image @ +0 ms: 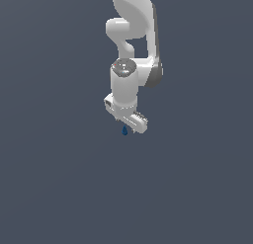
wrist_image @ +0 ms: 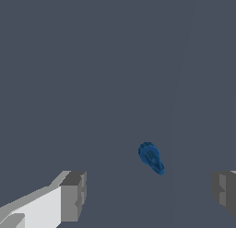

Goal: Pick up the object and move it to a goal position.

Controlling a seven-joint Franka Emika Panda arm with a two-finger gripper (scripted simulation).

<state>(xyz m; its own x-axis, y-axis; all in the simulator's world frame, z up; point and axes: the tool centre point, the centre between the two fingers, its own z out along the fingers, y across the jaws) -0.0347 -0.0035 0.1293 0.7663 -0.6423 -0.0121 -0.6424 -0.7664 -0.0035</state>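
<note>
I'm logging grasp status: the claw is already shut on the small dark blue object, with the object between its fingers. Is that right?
Not quite. The claw is open, not shut on the dark blue object. The wrist view shows the two fingers wide apart, with the object lying between them and touching neither. The exterior view shows it just below the claw.

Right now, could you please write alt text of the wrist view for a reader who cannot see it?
A small dark blue teardrop-shaped object lies on a plain grey surface, between the two open fingertips of the white gripper and touching neither.
</note>
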